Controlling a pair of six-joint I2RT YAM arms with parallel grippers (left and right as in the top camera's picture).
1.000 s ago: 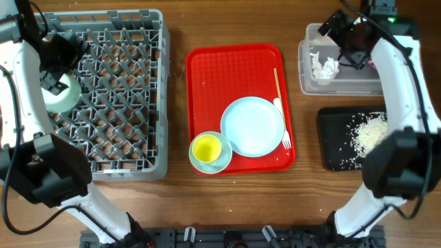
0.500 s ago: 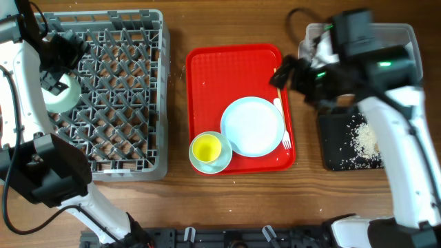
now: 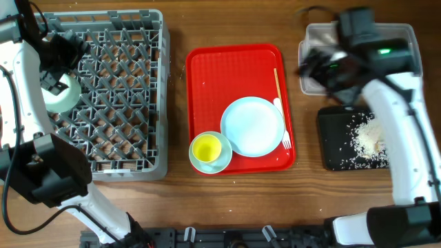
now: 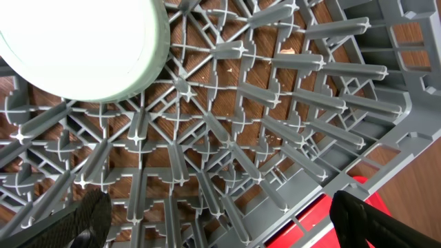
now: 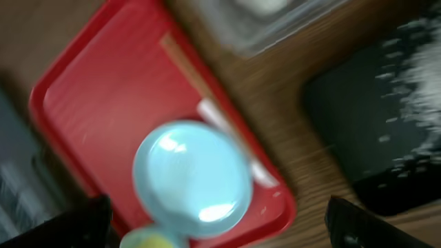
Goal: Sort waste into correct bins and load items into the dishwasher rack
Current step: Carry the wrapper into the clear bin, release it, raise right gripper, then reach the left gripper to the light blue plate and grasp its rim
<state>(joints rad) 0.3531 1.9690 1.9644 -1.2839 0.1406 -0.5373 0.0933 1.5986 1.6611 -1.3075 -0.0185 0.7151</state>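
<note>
**A:** Where are your claws?

**B:** My left claw (image 4: 220, 210) hangs over the dishwasher rack (image 4: 289, 131), fingers spread, holding nothing. A mint bowl (image 4: 83, 48) sits among the pegs at the upper left of my left wrist view.

**A:** And the right one?

**B:** My right claw (image 5: 219, 215) is spread wide too, with nothing between its fingers. Overhead it is a blur at the upper right, over the clear tub (image 3: 308, 81). I cannot tell what lies in the tub, because my arm covers it.

**A:** Where is the rest?

**B:** The rice crumbs (image 3: 365, 132) lie in the black tray (image 3: 336, 148), at the right of the worktop (image 3: 177, 138). On the red tray (image 3: 220, 79) in the centre, the plate (image 3: 253, 126) lies at the lower right. The white fork (image 3: 285, 142) is along the plate's right edge. The yellow cup (image 3: 205, 147) stands inside the second bowl (image 3: 222, 160) at the lower left, touching the plate.
</note>
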